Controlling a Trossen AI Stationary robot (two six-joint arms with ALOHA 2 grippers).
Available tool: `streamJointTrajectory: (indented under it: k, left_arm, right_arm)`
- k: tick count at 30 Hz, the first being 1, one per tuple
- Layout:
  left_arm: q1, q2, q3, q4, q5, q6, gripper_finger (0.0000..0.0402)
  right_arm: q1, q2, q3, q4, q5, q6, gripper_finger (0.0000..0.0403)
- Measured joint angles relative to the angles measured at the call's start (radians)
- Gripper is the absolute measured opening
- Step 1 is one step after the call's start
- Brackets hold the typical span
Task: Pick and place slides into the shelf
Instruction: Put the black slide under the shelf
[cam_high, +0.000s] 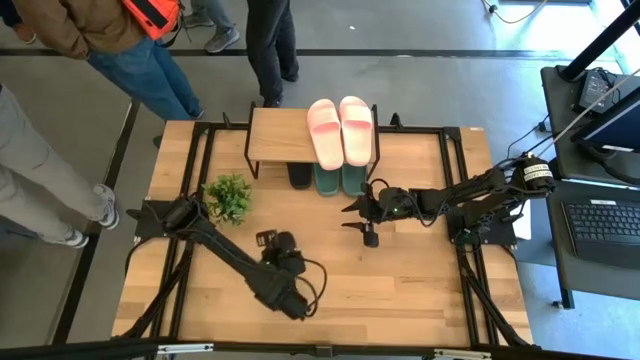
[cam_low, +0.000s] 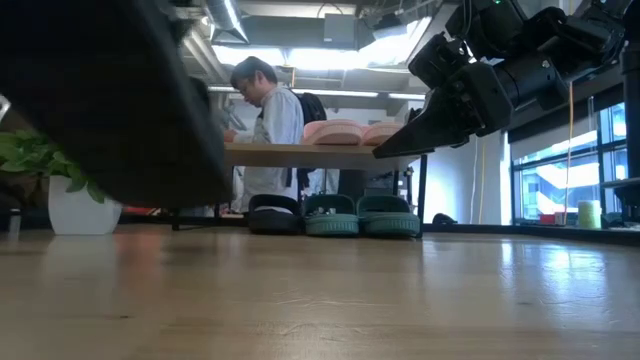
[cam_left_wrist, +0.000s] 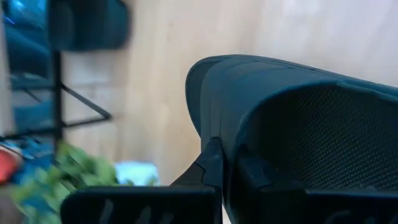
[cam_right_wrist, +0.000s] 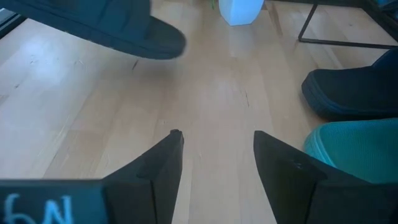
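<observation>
The shelf (cam_high: 283, 135) stands at the table's far edge with the pink pair (cam_high: 340, 130) on its top board. Under it, one black slide (cam_high: 298, 176) and the green pair (cam_high: 340, 181) rest on the table on their soles; they also show in the low view (cam_low: 335, 215). My left gripper (cam_high: 272, 243) is shut on the other black slide (cam_left_wrist: 292, 106) near the table's middle. In the right wrist view this slide (cam_right_wrist: 106, 25) hangs above the table. My right gripper (cam_high: 365, 215) is open and empty, in front of the green pair, fingers (cam_right_wrist: 214, 155) apart over bare wood. My left gripper holds the black slide by the edge of its strap, pinched between the two fingers. The slide is lifted clear of the table and tilted. The slide itself hides one finger, so how far back it reaches cannot be told.
A small green plant in a white pot (cam_high: 228, 197) stands left of the shelf; it also shows in the low view (cam_low: 70, 205). Several people stand beyond the table's far and left edges (cam_high: 150, 50). Bare table lies toward the near edge (cam_high: 400, 300).
</observation>
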Motion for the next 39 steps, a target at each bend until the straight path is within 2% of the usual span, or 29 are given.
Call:
streamJointTrajectory:
  k: [5, 11, 21, 32, 39]
  left_arm:
    - [0.054, 0.000, 0.000, 0.000, -0.095, 0.139, 0.0003]
    - [0.107, 0.000, -0.030, 0.000, -0.153, 0.215, 0.0002]
    - [0.153, -0.018, -0.163, 0.000, -0.175, 0.219, 0.0004]
    - [0.194, -0.164, -0.350, 0.029, -0.251, 0.160, 0.0005]
    - [0.246, -0.241, -0.471, 0.115, -0.305, 0.168, 0.0006]
  right_arm:
    - [0.000, 0.000, 0.000, 0.000, 0.000, 0.000, 0.0197]
    - [0.000, 0.000, 0.000, -0.006, 0.000, 0.000, 0.0197]
    - [0.000, 0.000, 0.000, -0.007, 0.000, -0.004, 0.0197]
    - [-0.010, 0.000, 0.000, 0.003, 0.015, -0.030, 0.0197]
    - [-0.043, 0.000, 0.000, 0.010, 0.026, -0.030, 0.0197]
